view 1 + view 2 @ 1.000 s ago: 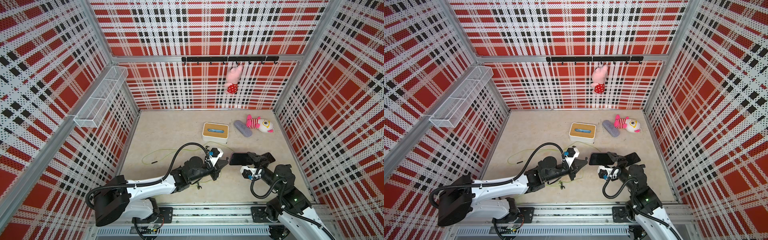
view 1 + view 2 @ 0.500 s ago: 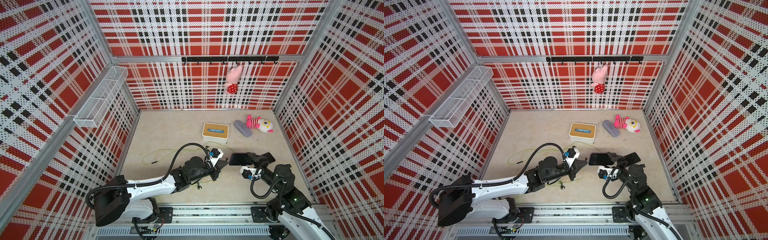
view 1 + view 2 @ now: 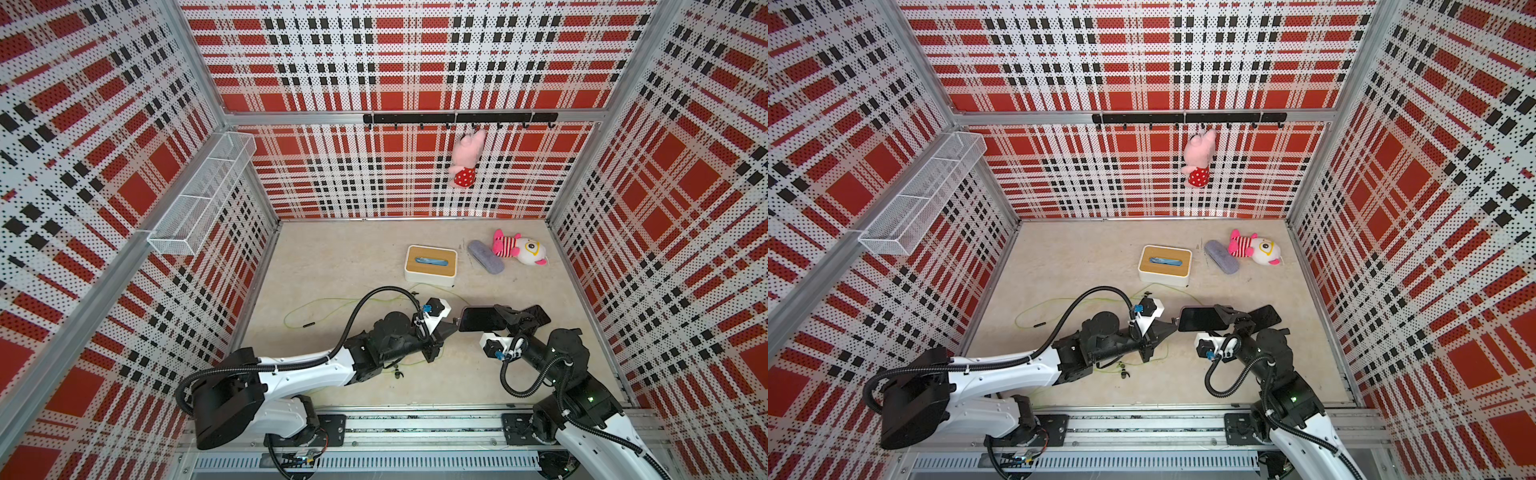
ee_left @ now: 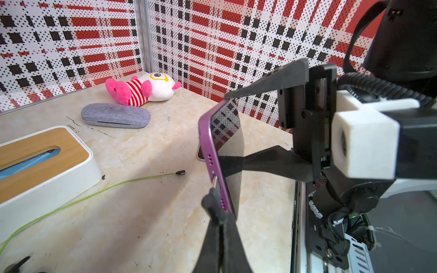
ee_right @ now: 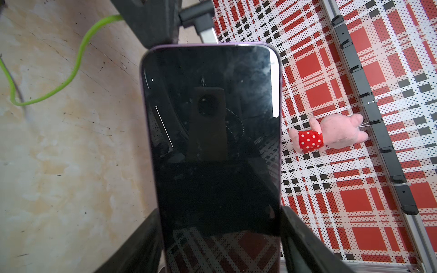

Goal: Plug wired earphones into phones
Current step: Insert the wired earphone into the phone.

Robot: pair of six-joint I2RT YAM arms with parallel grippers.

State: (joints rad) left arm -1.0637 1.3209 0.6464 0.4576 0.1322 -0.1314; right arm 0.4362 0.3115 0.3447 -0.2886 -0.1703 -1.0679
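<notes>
1. The held phone point(image 3: 478, 318) hangs clear of the table, on the robot's side of the white box point(image 3: 428, 276) and a little toward your right arm. Its long axis runs roughly level from one arm to the other, screen facing the robot
2. Your right claw point(image 3: 505, 318) clamps it across its width, one finger on each long edge, at the end farther from the box. That leaves the short ported edge facing your left arm
3. Your left claw point(image 4: 218, 219) is pinched tight on the dark plug point(image 4: 209, 201) and is the arm nearer that edge. The plug's bare metal tip touches the edge between the two rows of holes with much metal showing, so I judge it not seated
4. The port lies straight ahead of the left claw, along the phone's long axis. From the right wrist the plug looks slightly slanted to that axis, so square it before you push or it may skid off
5. The yellow-green cable point(image 5: 78, 59) trails slack from the plug over the table
6. A loose plug point(image 4: 181, 172) lies on the table between the box and the held phone. The second phone point(image 3: 536, 316) lies flat beyond the right claw, farther from the box
7. The grey case point(image 3: 485, 257) sits near the box on your right arm's side, with the plush toy point(image 3: 519, 249) just past it. Nothing stands between plug and port
</notes>
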